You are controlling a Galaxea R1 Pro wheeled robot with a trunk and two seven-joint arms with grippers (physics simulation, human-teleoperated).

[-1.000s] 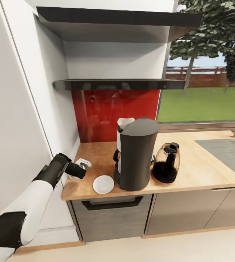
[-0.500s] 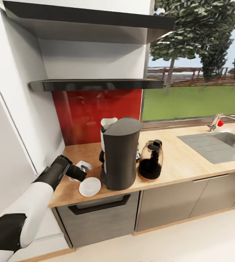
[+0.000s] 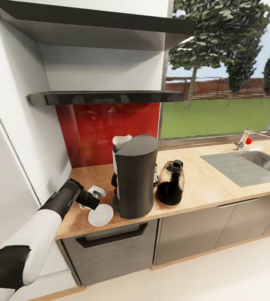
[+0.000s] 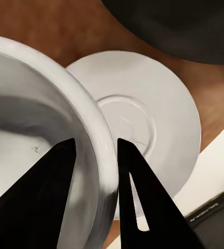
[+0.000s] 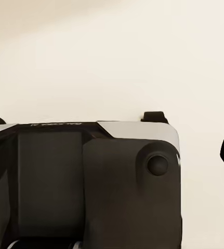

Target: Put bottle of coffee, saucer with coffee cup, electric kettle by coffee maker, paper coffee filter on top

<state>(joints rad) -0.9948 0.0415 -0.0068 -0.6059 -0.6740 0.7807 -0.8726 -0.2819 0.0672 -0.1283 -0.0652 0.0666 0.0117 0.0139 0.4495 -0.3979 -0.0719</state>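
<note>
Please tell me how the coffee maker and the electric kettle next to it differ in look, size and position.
The coffee maker is clearly taller than the electric kettle. The coffee maker is opaque dark grey, while the kettle is see-through, with a dark lower part. A white paper filter rises at the coffee maker's top; the kettle has a black top. The saucer lies at the coffee maker's side, away from the kettle. Both stand upright on the wooden countertop.

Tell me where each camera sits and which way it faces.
Head: up on the robot, looking down at the counter, coffee maker, kettle; left arm shows.
Left wrist: near the left gripper, fingers gripping the cup rim above the saucer.
Right wrist: faces pale floor and the robot's dark body.
Shared: saucer in head and left wrist views.
</note>
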